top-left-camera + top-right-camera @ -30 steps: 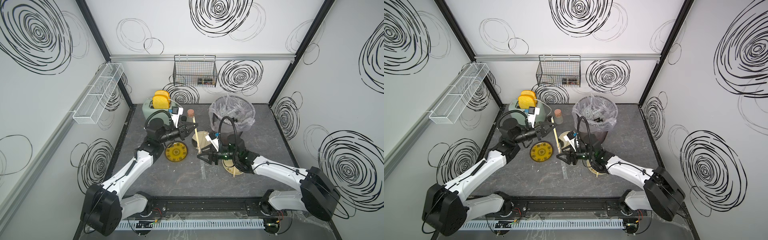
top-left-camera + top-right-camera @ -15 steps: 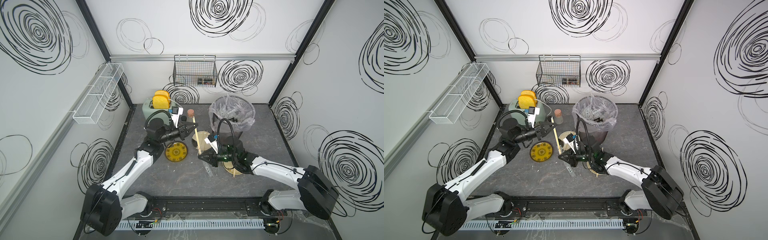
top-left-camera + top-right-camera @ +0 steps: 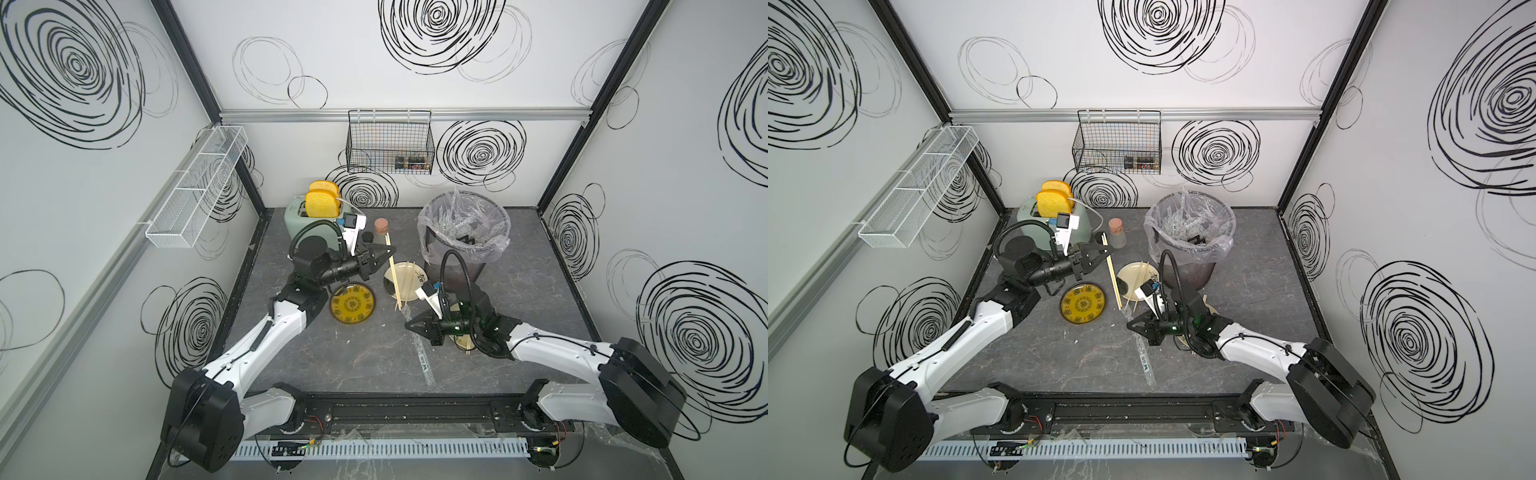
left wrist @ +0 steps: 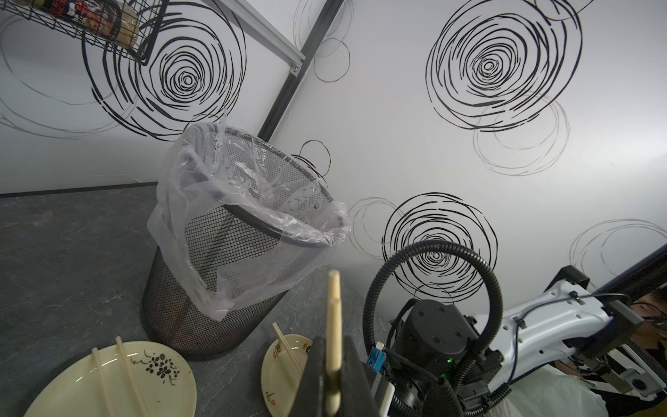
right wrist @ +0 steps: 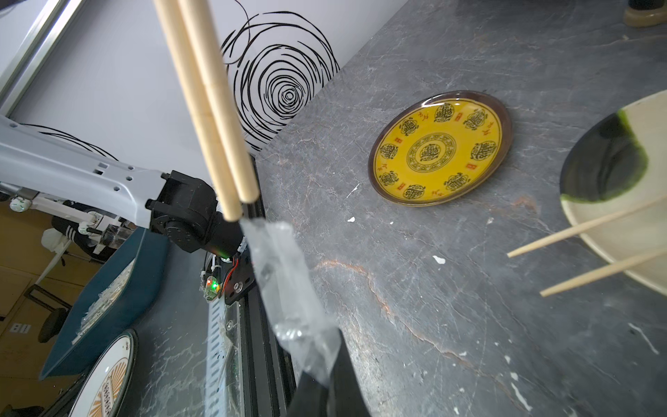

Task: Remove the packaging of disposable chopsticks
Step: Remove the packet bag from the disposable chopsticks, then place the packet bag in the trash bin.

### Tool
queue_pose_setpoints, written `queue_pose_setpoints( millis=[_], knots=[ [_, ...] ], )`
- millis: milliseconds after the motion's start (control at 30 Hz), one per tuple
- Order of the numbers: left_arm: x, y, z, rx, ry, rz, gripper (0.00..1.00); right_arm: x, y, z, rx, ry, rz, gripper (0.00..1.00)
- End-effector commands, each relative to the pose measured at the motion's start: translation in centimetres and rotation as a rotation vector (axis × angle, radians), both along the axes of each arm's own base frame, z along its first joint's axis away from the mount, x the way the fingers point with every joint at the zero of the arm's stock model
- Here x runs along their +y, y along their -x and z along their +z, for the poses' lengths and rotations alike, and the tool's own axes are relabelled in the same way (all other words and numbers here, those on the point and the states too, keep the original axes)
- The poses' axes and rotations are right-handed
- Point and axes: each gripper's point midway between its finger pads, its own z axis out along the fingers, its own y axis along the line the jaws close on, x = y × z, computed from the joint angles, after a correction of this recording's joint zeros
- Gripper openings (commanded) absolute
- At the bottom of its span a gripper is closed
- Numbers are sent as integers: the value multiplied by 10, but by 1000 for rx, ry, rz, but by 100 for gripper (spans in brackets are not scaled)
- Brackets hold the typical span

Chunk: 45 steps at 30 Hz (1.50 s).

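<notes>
The left gripper [image 4: 334, 361] is clenched on the chopstick pair [image 3: 394, 274], held just beside the yellow plate [image 3: 352, 306]. The right gripper [image 5: 326, 382] pinches the clear sleeve [image 5: 285, 285] at the stick tips. Advised: draw the sleeve straight along the sticks, away from the plate, with both grips firm.

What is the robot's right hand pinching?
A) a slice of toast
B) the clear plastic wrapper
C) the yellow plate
B: the right wrist view shows the right hand shut on the clear plastic wrapper, while the left hand grips the chopsticks.
</notes>
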Motion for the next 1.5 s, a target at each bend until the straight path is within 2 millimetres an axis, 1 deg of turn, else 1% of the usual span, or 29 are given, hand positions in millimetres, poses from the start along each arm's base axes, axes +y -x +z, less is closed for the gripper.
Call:
queue_pose_setpoints(
  millis=[0,100,200,300,400,533,633,667,700,767,900,967,1033,1200,1300,1400,1467],
  knots=[
    [4,2,12,-52,24,-1,0,-10,0,11,-30,18,-39,0],
    [3,3,12,-52,24,-2,0,-19,-3,32,-106,22,-78,0],
    [3,4,12,-51,28,-6,0,-28,-15,60,-207,6,-161,0],
    [1,6,11,-48,29,-13,0,-36,-33,93,-280,8,-226,0],
    [-1,9,9,-45,24,-28,0,-39,-57,127,-341,26,-273,0],
    [-1,10,9,-51,8,-24,0,-45,-95,168,-418,44,-344,0],
    [-2,9,5,-42,1,-22,0,-55,-128,195,-458,56,-407,0],
    [-2,9,5,-40,1,-24,0,-60,-142,210,-478,59,-442,0],
    [-3,9,4,-37,1,-28,0,-66,-154,214,-485,74,-472,0],
    [-4,9,5,-36,3,-31,0,-83,-182,231,-510,89,-550,0],
    [-2,9,5,-44,-9,-18,0,-117,-226,255,-540,95,-673,0],
    [-2,9,4,-44,-11,-18,0,-133,-245,261,-569,120,-736,0],
    [-2,10,5,-44,-7,-21,0,-145,-260,262,-595,151,-782,0],
    [-4,11,6,-42,-2,-25,0,-173,-295,255,-681,299,-904,0],
    [-4,12,6,-41,-1,-28,0,-176,-307,247,-698,351,-906,0],
    [-4,12,7,-44,0,-28,0,-171,-310,232,-678,377,-875,0],
    [-4,11,5,-42,-3,-27,0,-172,-310,220,-675,410,-873,0]
  ],
)
